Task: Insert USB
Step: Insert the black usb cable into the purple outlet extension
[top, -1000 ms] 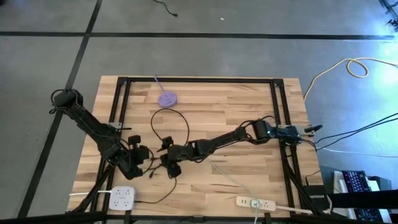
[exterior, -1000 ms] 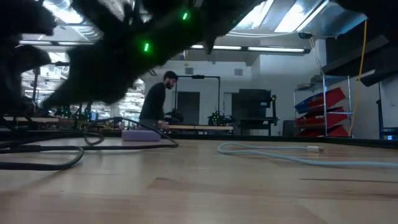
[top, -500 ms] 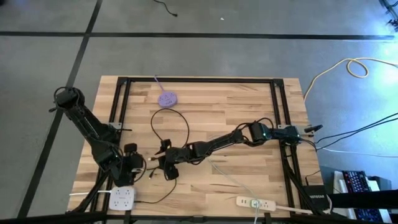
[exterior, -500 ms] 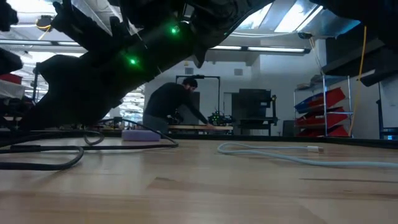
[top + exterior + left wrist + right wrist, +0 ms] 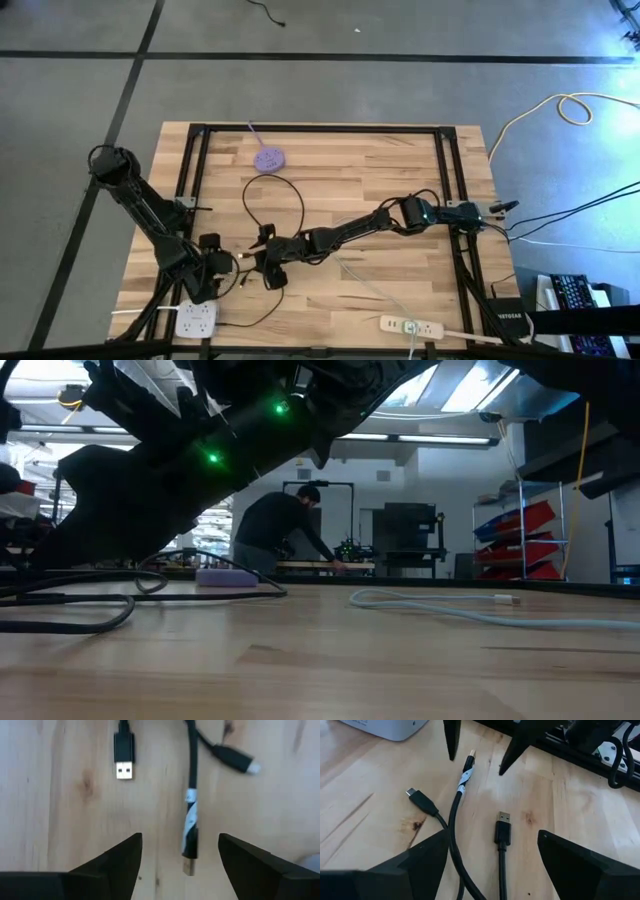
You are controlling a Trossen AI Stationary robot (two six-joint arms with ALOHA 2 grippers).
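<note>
Lying loose, taped USB plug (image 5: 189, 850), unlabelled

The left arm reaches from the table's (image 5: 330, 160) left edge toward its near side, elbow bent, and the left gripper (image 5: 180, 850) hovers low over the table with its fingers (image 5: 117, 860) spread apart, holding nothing. The right arm stretches from the table's right edge toward the middle. The right gripper (image 5: 490, 845) faces the left one, fingers (image 5: 420, 857) wide and empty.
</note>
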